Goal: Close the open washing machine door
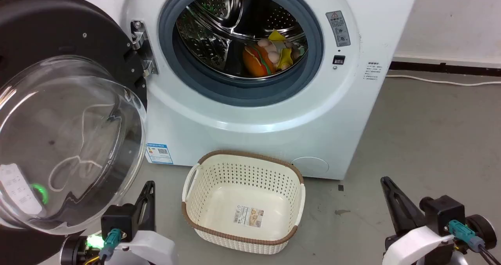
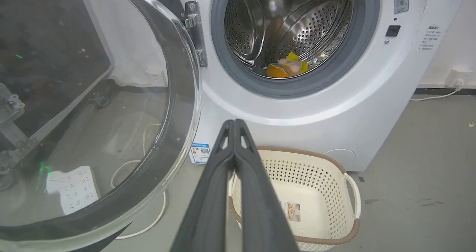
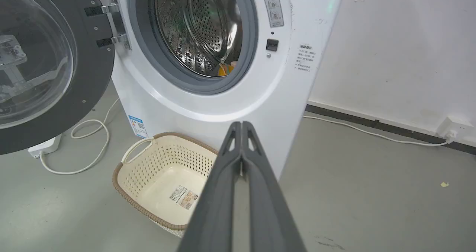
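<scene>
The washing machine door [image 1: 70,112] stands wide open at the left, black-rimmed with a bulging clear glass bowl, hung on a metal hinge [image 1: 143,47]. The same door [image 2: 93,107] fills the left of the left wrist view, and the door [image 3: 44,66] sits at the upper left in the right wrist view. My left gripper [image 1: 148,186] is shut with nothing in it, low at the left, just right of the glass bowl's lower edge. My right gripper [image 1: 385,181] is shut and empty at the lower right, well away from the door.
The white washing machine [image 1: 250,112] shows its steel drum with colourful toy items [image 1: 270,55] inside. A cream perforated basket [image 1: 195,179] stands empty on the grey floor before it. A white cable [image 3: 89,144] and power strip lie under the door. A wall runs at the right.
</scene>
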Controlling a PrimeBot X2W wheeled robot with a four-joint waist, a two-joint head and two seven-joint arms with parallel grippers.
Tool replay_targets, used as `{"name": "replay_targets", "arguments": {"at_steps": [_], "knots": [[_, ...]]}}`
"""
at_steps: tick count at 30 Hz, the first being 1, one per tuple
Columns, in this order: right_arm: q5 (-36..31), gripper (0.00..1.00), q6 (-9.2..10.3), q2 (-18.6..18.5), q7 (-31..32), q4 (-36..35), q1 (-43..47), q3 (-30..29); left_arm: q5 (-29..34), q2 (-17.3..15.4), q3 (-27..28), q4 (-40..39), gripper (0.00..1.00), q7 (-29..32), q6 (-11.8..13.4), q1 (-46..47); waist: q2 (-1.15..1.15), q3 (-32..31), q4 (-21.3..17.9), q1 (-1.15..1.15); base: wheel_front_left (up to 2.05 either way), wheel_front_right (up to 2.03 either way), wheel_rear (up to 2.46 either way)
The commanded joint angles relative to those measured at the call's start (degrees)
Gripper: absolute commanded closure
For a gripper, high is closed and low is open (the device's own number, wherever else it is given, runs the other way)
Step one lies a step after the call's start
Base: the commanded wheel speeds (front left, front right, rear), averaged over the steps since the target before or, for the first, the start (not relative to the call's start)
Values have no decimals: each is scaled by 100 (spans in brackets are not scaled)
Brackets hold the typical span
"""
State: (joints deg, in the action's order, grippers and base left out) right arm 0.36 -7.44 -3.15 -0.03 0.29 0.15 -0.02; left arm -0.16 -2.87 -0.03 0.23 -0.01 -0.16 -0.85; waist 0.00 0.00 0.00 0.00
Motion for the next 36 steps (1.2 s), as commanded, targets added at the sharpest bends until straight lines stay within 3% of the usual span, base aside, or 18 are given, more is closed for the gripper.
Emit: {"name": "replay_targets", "arguments": {"at_steps": [1,36], "knots": [[-36,100,-5,27,3,-29,-15,2,16,0,3,-23,100,1,16,85,0,0,0,0,0,0,0],[-36,100,-5,27,3,-29,-15,2,16,0,3,-23,100,1,16,85,0,0,0,0,0,0,0]]}}
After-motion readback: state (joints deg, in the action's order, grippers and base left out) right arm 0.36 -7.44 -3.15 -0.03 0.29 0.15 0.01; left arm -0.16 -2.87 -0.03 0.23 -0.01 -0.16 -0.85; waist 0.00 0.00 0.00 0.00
